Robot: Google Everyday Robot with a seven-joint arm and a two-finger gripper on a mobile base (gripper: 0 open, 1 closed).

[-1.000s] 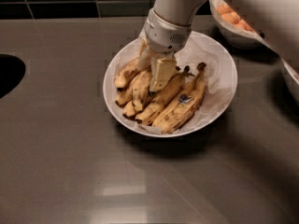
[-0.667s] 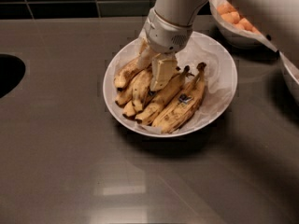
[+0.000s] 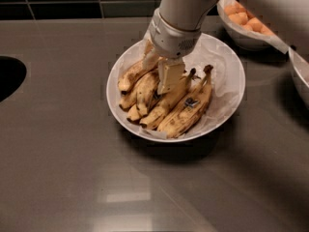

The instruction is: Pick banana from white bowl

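Observation:
The white bowl (image 3: 227, 88) is wide and shallow, lined with crinkled paper, and sits at the middle of the counter. It holds several speckled bananas lying side by side. The slim, pale banana (image 3: 131, 74) lies at the left of the bunch, its browned tip pointing left. My gripper (image 3: 159, 67) is down inside the bowl, on the upper ends of the left and middle bananas and touching them. The arm's white wrist hides the stem ends there. A fatter banana with a blue sticker (image 3: 190, 105) lies at the right of the bunch.
A smaller white bowl of orange fruits (image 3: 244, 18) stands at the back right. Another dish edge (image 3: 300, 74) shows at the right border. A dark round opening (image 3: 7, 79) is in the counter at the left. A dark tiled wall runs behind.

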